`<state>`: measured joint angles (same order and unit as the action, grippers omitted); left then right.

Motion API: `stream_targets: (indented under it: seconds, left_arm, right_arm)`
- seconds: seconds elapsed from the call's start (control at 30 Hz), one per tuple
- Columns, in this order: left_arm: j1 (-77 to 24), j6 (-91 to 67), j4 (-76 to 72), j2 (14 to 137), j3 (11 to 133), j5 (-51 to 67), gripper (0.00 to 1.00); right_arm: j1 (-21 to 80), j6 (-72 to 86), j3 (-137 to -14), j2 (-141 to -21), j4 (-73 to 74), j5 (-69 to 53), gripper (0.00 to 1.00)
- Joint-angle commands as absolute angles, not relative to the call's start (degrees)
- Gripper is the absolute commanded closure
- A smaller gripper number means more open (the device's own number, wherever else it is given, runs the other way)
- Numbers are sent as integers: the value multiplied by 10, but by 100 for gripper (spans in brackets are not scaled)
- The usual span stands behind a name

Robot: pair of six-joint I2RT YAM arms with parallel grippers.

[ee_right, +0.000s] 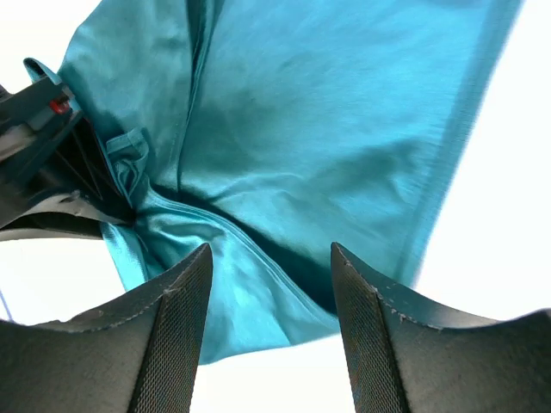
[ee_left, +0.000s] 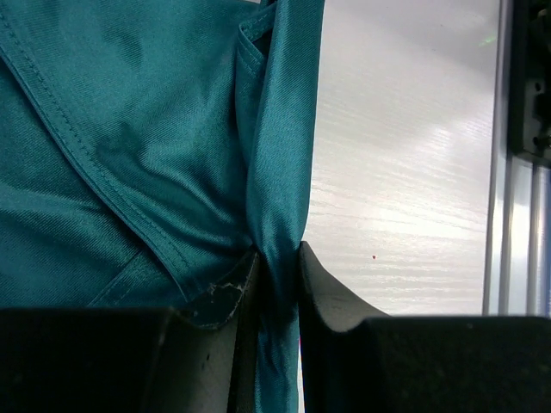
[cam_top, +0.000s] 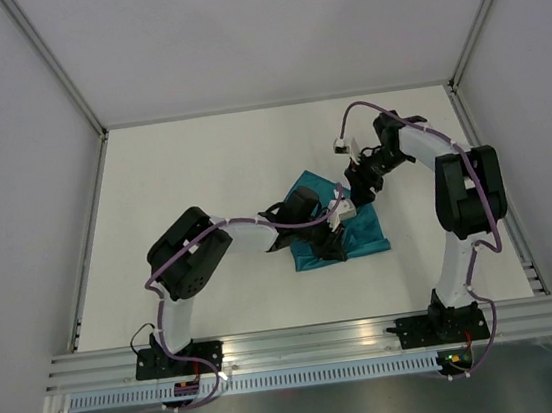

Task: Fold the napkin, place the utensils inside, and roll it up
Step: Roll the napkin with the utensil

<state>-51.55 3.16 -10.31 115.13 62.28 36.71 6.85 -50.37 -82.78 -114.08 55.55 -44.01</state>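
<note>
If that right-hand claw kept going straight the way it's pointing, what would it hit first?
Most likely the teal napkin. It fills the view just beyond the open fingers of the right gripper, though how far off is unclear.

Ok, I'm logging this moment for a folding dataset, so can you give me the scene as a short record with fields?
napkin: teal cloth, rumpled and partly doubled over, near the middle of the table
left gripper: shut on a bunched fold at the napkin's edge
right gripper: open, close over the napkin, not gripping
utensils: none visible in any view
table: white surface
task stage: fold under way; nothing rolled yet
</note>
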Motion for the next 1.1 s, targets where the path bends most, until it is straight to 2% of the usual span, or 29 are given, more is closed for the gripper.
stream_targets:
  seconds: [0.0, 0.23, 0.5, 0.67, 0.93, 1.07]
  left_arm:
    - [-510, 11, 53, 1228, 616, 388, 98]
    - [-486, -16, 101, 1260, 656, 411, 98]
    - [-473, -28, 151, 1299, 710, 434, 98]
    - [-472, -39, 162, 1312, 727, 436, 98]
    - [-471, -46, 161, 1318, 729, 440, 98]
    - [-471, -47, 162, 1317, 729, 441, 98]
  right_arm:
    - [42, -479, -792, -1078, 476, -473, 36]
    - [29, -519, -589, -885, 350, -454, 33]
    - [125, -562, -403, -697, 257, -375, 28]
    - [230, -538, -332, -672, 202, -300, 27]
    - [304, -508, -294, -703, 120, -216, 27]
    - [318, -505, -290, -725, 98, -205, 33]
